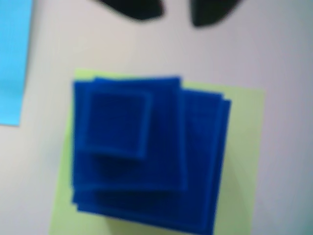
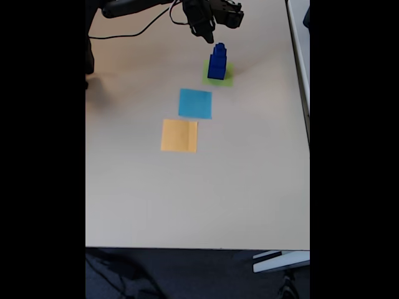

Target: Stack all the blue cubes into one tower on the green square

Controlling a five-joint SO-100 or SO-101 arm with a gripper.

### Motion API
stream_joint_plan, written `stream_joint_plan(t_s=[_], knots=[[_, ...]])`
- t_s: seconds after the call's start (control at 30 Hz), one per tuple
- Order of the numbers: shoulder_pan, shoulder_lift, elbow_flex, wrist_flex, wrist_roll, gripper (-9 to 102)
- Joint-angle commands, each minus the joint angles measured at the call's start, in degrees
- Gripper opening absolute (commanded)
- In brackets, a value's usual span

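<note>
Jaws of the gripper (image 1: 177, 14) apart, seemingly empty, above tower (image 2: 217, 61) on beige table (image 2: 237, 187).

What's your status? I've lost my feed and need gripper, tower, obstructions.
Gripper open, empty, above tower. Blue cubes stacked, stepped, on green square. Light-blue square and orange square lie apart from it, nothing in the way.

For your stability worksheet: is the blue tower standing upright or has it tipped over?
Upright: the tower rises as a stepped column on the green square, cubes nested largest to smallest from above.
</note>
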Motion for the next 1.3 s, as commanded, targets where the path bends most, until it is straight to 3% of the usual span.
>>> stream_joint_plan(t_s=[0.0, 1.27], knots=[[0.4, 1.1, -3.7, 0.5, -0.4, 0], [0.6, 3.2, 5.0, -3.7, -0.6, 0]])
